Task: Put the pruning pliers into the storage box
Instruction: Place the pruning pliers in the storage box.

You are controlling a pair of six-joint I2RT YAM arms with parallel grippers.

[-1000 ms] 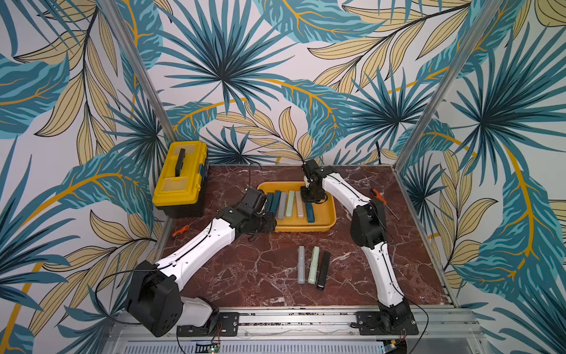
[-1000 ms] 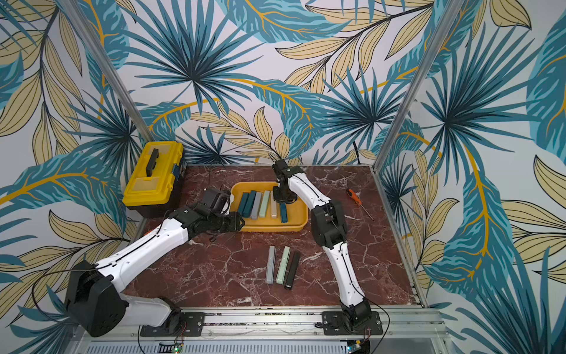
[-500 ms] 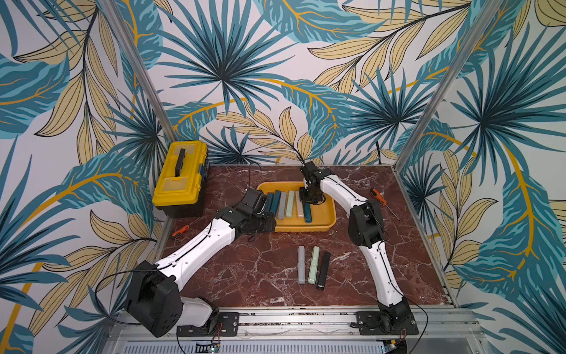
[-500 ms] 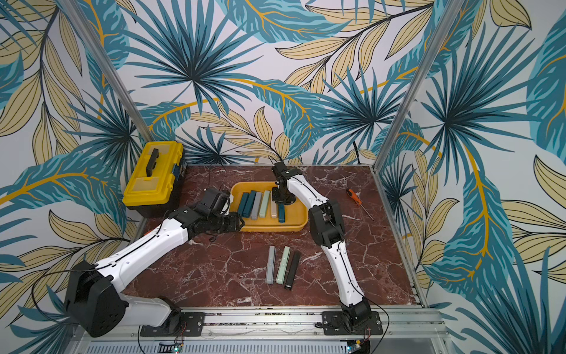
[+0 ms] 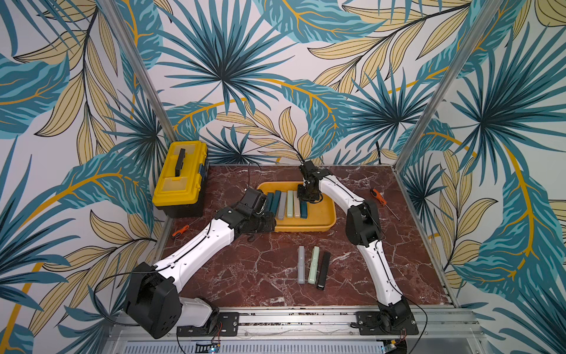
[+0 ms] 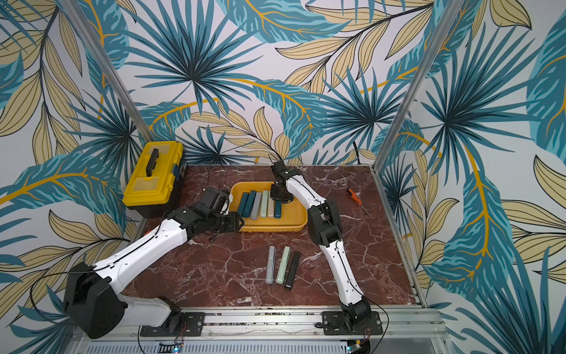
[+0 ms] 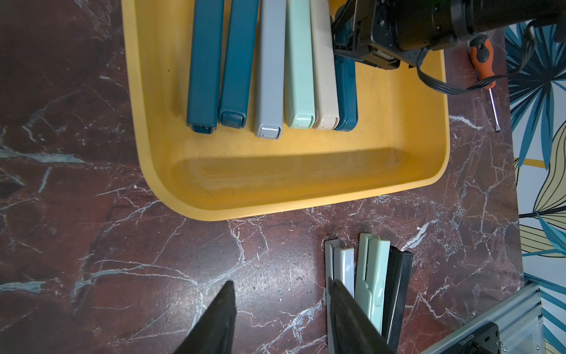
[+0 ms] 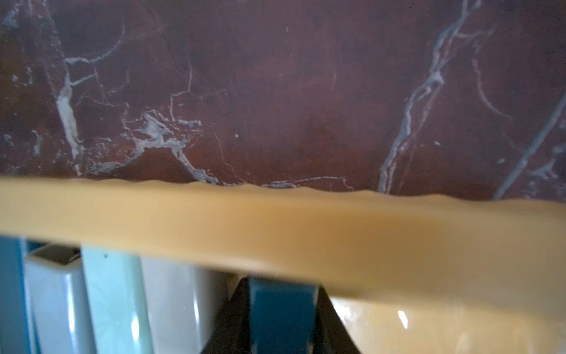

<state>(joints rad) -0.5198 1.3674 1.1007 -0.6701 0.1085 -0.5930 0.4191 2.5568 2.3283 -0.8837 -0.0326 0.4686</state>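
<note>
The storage box (image 5: pixel 306 229) (image 6: pixel 275 228) (image 7: pixel 275 205) (image 8: pixel 275 220) is a shallow orange-yellow tray at mid-table. Several pruning pliers lie side by side in it: two dark teal, a grey (image 7: pixel 269 76), a pale green (image 7: pixel 298 67), a beige (image 7: pixel 324 76). At their right end is another dark teal one (image 5: pixel 303 211) (image 6: pixel 277 210) (image 7: pixel 346 92) (image 8: pixel 281 315). My right gripper (image 5: pixel 306 199) (image 8: pixel 281 306) is shut on its far end. Grey (image 5: pixel 301 269), pale green (image 5: pixel 313 266) and black (image 5: pixel 323 271) pliers lie on the table in front. My left gripper (image 5: pixel 266 223) (image 7: pixel 280 285) hangs open and empty by the box's front left corner.
A yellow lidded toolbox (image 5: pixel 180 177) stands at the back left. An orange-handled screwdriver (image 5: pixel 381 202) lies right of the box, beyond my right arm. A small orange-handled tool (image 5: pixel 180 231) lies by the left wall. A metal rail (image 5: pixel 291 318) runs along the table's front edge.
My right gripper has shifted the dark teal pliers slightly left, closer to the beige one. The left arm has not moved.
</note>
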